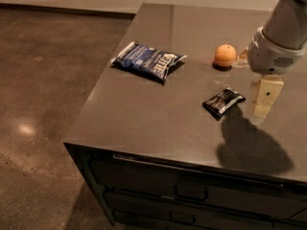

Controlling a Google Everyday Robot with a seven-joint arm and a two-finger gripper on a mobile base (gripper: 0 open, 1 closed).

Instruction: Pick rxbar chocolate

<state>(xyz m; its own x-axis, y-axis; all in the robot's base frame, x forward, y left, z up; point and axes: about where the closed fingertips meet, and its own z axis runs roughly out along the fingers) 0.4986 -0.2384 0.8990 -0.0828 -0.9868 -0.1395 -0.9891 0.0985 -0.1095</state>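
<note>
1. While the tool [265,102] hangs just to the right of the rxbar chocolate [223,101], low over the tabletop [144,123], we judge the task to be at the approach: nothing is picked up yet.
2. The bar lies flat and skewed on the right part of the tabletop, towards the front. It is near the tool but apart from it.
3. The tool is released, not clenched. Only its pale lower part shows beneath the grey arm [273,51], and we see nothing in its grasp.
4. The tool points downward, which we read as preparation for a pinch from above. That suits a thin bar resting on a hard surface.
5. The orange [225,55] sits behind the bar and the chip bag [148,61] lies well off to the left. Neither crowds the bar, so the way in looks free.
6. The next move, we think, is a short shift left until the tool stands over the bar, lined up across its narrow width, followed by a descent.
7. The shiny wrapper may slip or skate along the tabletop if the contact lands off-centre.
</note>
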